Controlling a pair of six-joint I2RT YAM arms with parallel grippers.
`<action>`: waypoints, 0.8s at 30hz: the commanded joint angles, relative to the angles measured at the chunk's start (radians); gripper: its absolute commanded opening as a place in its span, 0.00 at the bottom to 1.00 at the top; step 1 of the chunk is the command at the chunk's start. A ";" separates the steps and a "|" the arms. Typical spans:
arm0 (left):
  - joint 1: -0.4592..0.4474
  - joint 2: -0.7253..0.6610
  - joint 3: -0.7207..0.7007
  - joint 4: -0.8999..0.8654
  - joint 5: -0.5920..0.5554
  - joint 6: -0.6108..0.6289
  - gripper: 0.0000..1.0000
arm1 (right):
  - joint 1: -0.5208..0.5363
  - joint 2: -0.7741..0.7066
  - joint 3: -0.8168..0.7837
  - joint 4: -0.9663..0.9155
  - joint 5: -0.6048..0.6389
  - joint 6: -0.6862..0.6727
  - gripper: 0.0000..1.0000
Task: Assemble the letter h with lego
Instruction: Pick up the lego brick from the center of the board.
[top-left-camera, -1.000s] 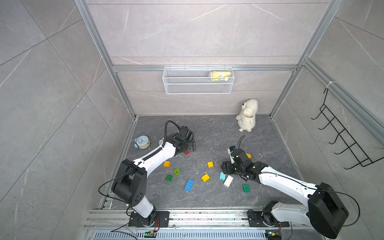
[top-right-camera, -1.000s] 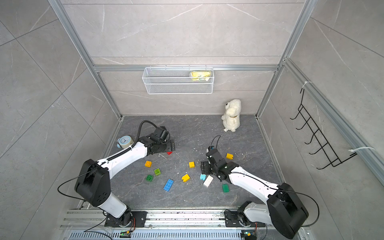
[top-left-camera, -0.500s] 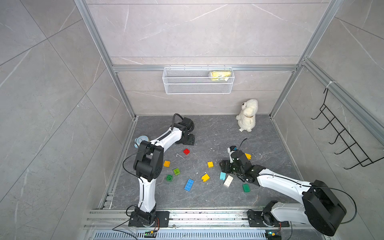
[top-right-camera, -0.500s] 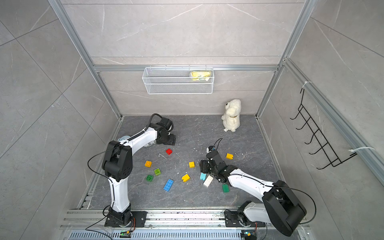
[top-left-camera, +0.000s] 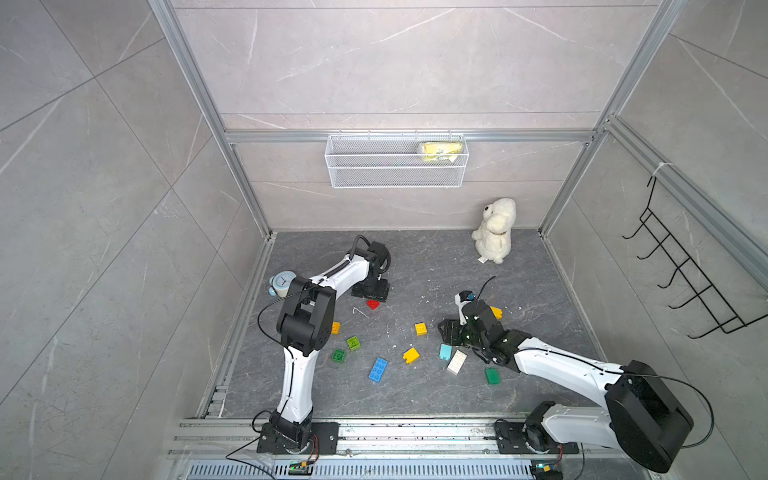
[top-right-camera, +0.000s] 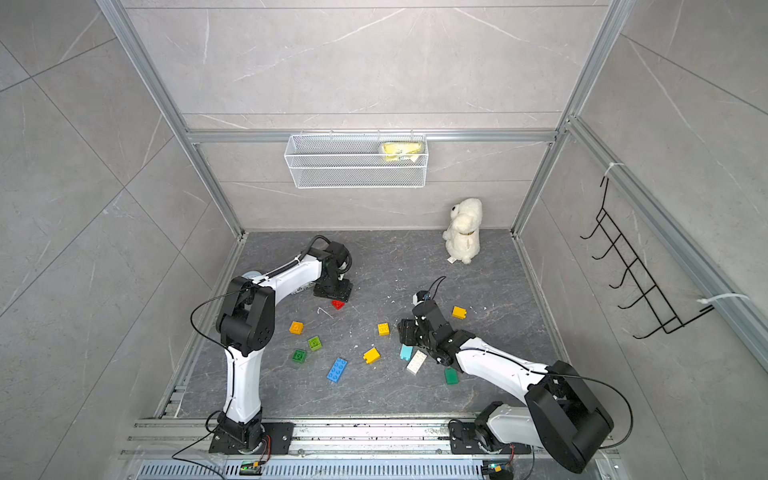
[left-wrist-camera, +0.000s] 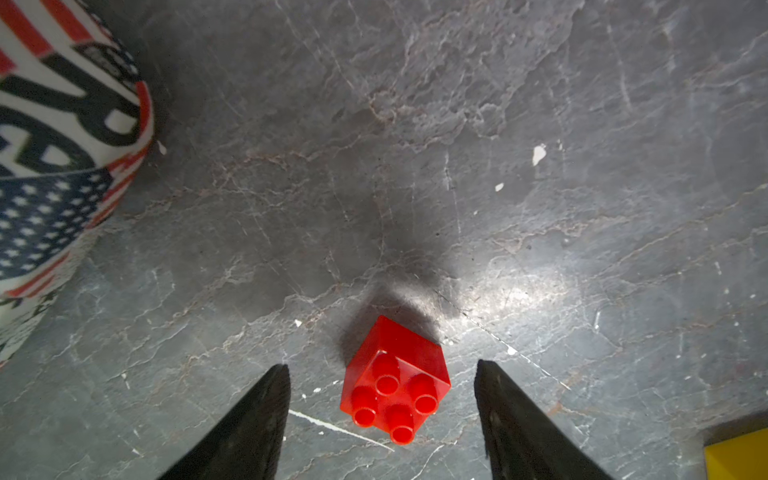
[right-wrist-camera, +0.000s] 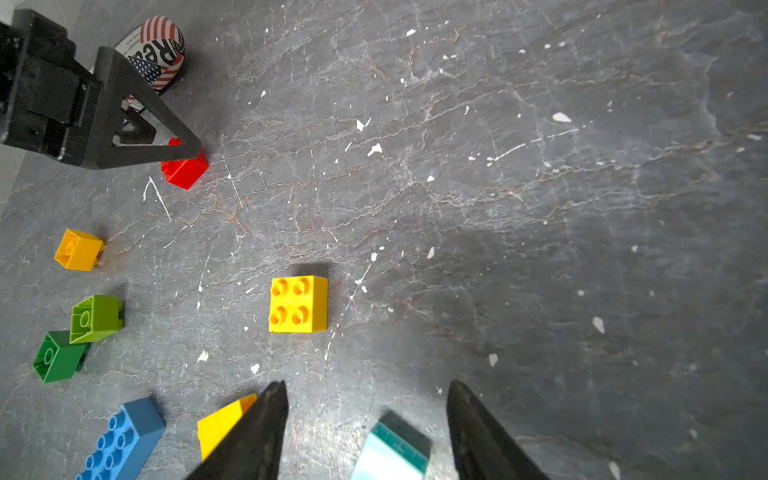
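Straddling the small red square studded plastic brick (left-wrist-camera: 395, 382), the left gripper (left-wrist-camera: 381, 365) had its jaws wide, with bare surface on both sides of the brick and no contact. The right gripper (right-wrist-camera: 366, 384) likewise stood parted around the light-blue plastic brick (right-wrist-camera: 390, 451), with a clear gap on at least one side. Neither held anything.

Handling, as judged: each brick is light, rigid and smooth-walled, so it is likely to slide or spin if one finger lands first. Grip across two opposite flat side walls, below the studs. The red brick sat skewed to the jaw line, so a wrist turn appeared necessary before closing.

The red brick lay toward the rear left of the dark grey stone-patterned tabletop (top-left-camera: 436, 257), near the flag-printed round container (left-wrist-camera: 62, 145) at the left edge. The other bricks, among them a yellow square brick (right-wrist-camera: 298, 304) and a blue oblong brick (top-left-camera: 378, 369), lay scattered and unjoined from the middle toward the front edge. Bare room lay across the middle rear. A white plush toy (top-left-camera: 494, 230) occupied the rear right corner.
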 joint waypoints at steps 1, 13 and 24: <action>-0.007 0.023 0.031 -0.054 0.001 0.038 0.73 | 0.006 0.024 0.028 0.000 -0.025 0.000 0.63; -0.012 0.047 0.035 -0.058 0.016 0.035 0.57 | 0.010 0.059 0.042 -0.006 -0.025 -0.010 0.60; -0.062 0.023 0.032 -0.063 -0.014 -0.121 0.31 | 0.010 0.099 0.089 -0.066 -0.010 -0.012 0.55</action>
